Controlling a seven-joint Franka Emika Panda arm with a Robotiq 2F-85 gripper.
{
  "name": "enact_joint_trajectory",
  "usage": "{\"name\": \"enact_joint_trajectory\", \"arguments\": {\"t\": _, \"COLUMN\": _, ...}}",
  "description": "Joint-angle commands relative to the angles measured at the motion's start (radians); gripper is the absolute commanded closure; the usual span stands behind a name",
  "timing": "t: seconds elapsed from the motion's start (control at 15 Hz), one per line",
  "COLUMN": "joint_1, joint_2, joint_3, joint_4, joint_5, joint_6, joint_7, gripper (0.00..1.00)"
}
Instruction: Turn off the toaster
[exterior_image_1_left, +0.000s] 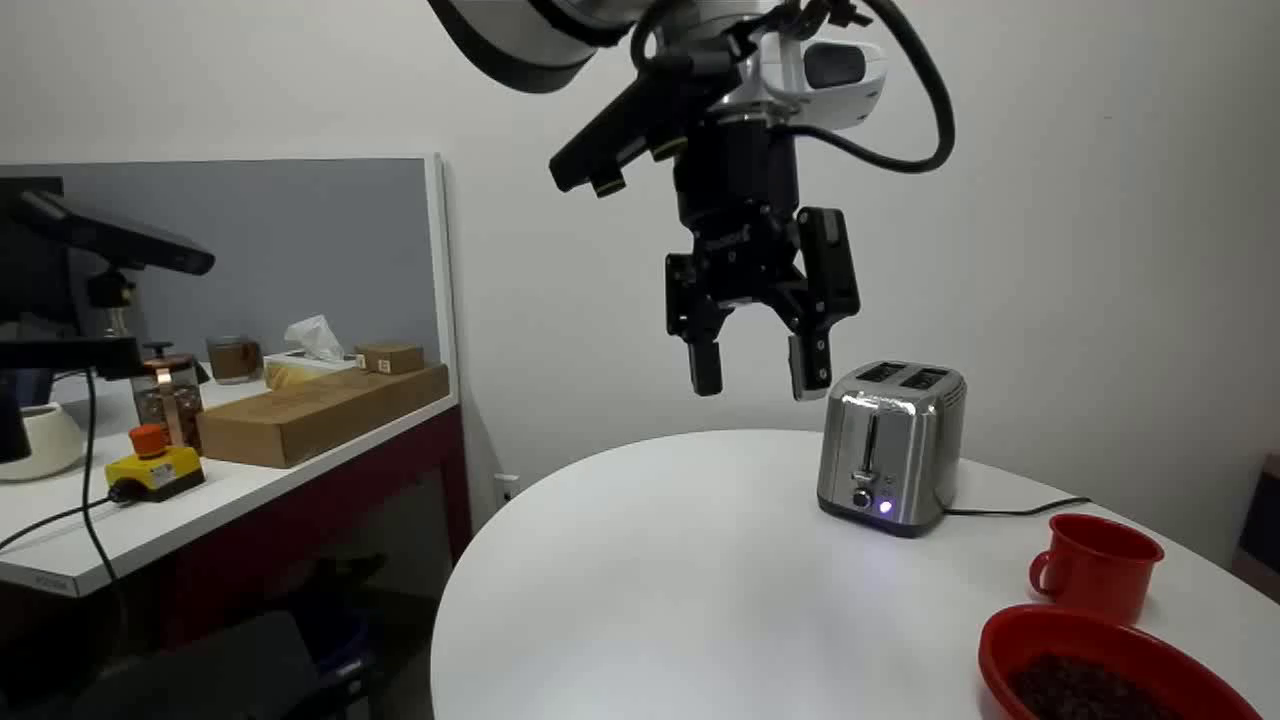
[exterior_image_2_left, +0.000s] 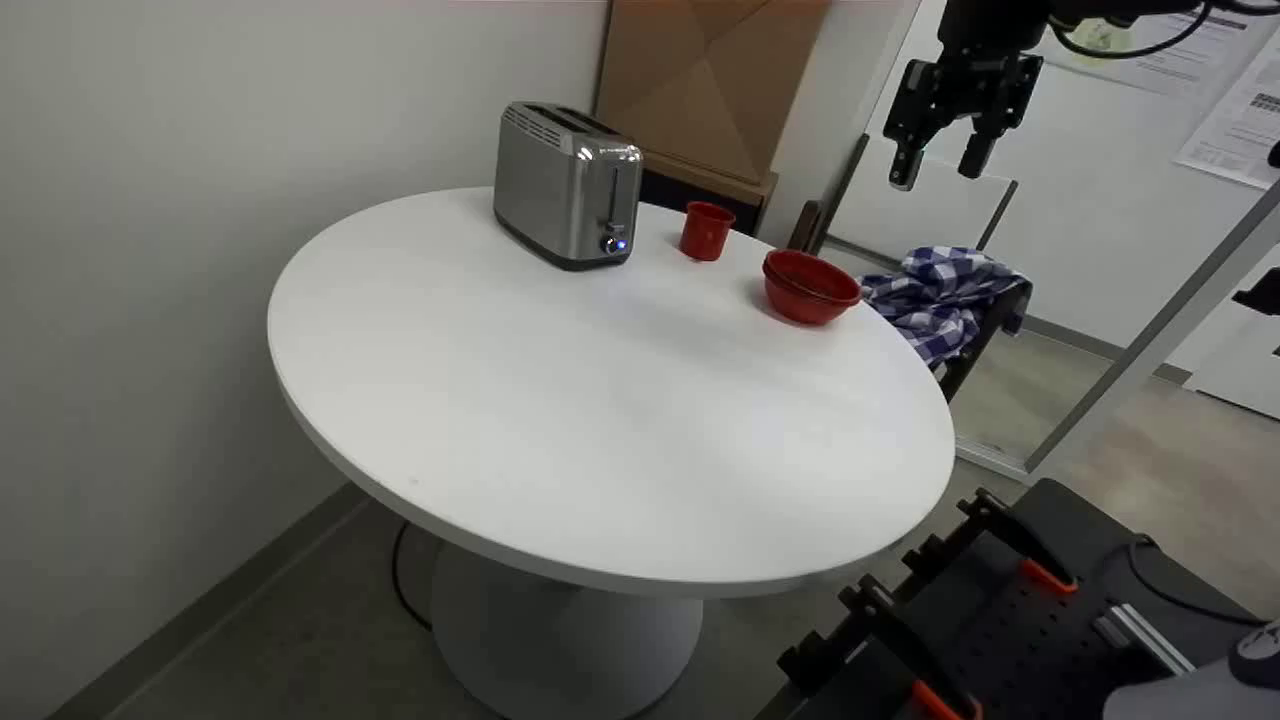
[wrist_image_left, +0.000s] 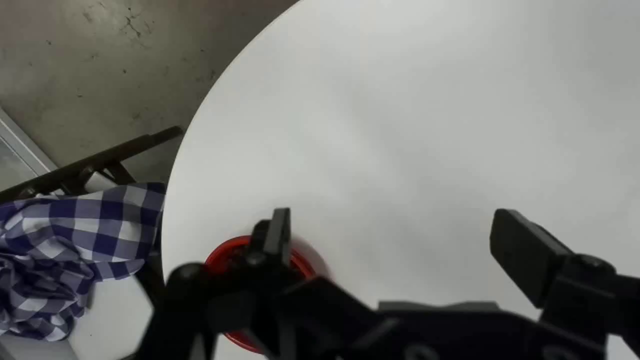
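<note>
- Silver toaster (exterior_image_1_left: 890, 450) stands upright on the white tabletop (exterior_image_1_left: 640, 590); its bluish light (exterior_image_1_left: 885, 507) is shining.
- Black fingers (exterior_image_1_left: 706, 368) are spread wide, high above the tabletop, well apart from the toaster.
- Red mug (exterior_image_1_left: 1105, 570) stands near the toaster.
- Red bowl (exterior_image_2_left: 810, 306), with dark contents (exterior_image_1_left: 1082, 688), is near the mug.

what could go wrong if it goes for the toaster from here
The small knob sits low on the front of the toaster, so the wide-open pincer could bump or shove the body instead of working it. The wrist view doesn't show the toaster, so steering by that view alone might miss. The red bowl, with dark contents, is partly hidden behind the pincer there; dropping straight down could tip it.
</note>
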Motion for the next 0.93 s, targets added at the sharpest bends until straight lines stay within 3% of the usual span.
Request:
{"name": "enact_joint_trajectory", "arguments": {"t": 0.0, "joint_1": 0.019, "joint_2": 0.0, "joint_3": -0.018, "joint_4": 0.002, "joint_5": -0.006, "joint_6": -0.003, "joint_7": 0.004, "gripper": 0.0}}
{"name": "enact_joint_trajectory", "arguments": {"t": 0.33, "joint_1": 0.024, "joint_2": 0.01, "joint_3": -0.008, "joint_4": 0.015, "joint_5": -0.009, "joint_6": -0.004, "joint_7": 0.024, "gripper": 0.0}}
{"name": "enact_joint_trajectory", "arguments": {"t": 0.47, "joint_1": 0.033, "joint_2": 0.04, "joint_3": 0.013, "joint_4": 0.013, "joint_5": -0.055, "joint_6": 0.137, "joint_7": 0.062, "gripper": 0.0}}
{"name": "enact_joint_trajectory", "arguments": {"t": 0.67, "joint_1": 0.043, "joint_2": 0.188, "joint_3": 0.048, "joint_4": 0.093, "joint_5": -0.075, "joint_6": 0.233, "joint_7": 0.157, "gripper": 0.0}}
{"name": "enact_joint_trajectory", "arguments": {"t": 0.87, "joint_1": 0.044, "joint_2": 0.362, "joint_3": 0.06, "joint_4": 0.2, "joint_5": -0.224, "joint_6": 0.304, "joint_7": 0.29, "gripper": 0.0}}
